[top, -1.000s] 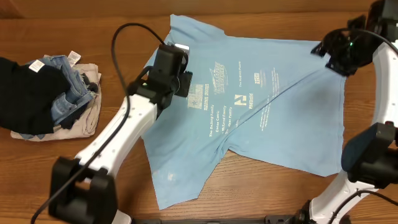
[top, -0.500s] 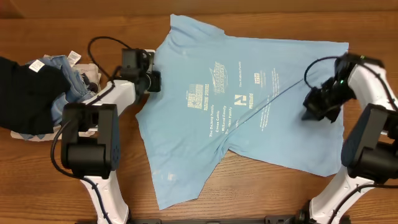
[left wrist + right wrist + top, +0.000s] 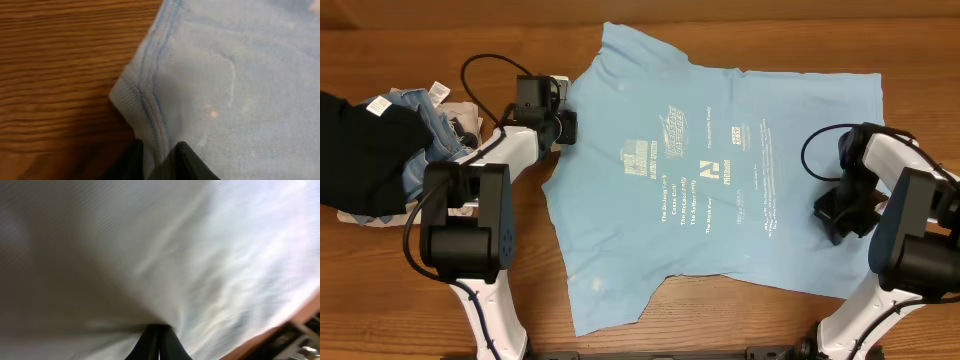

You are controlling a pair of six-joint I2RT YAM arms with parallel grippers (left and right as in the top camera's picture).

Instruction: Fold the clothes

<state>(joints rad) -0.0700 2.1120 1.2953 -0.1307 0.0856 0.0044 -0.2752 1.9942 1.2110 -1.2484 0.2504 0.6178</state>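
Light-blue T-shirt (image 3: 720, 180) spread flat, print upward, across the middle of the wooden table (image 3: 760, 325). My left gripper (image 3: 563, 128) is still part open around the neckline edge at the shirt's far left. My right gripper (image 3: 835, 215) is clenched on the cloth near the right edge. A pile of other garments (image 3: 390, 150) lies at the table's left side.
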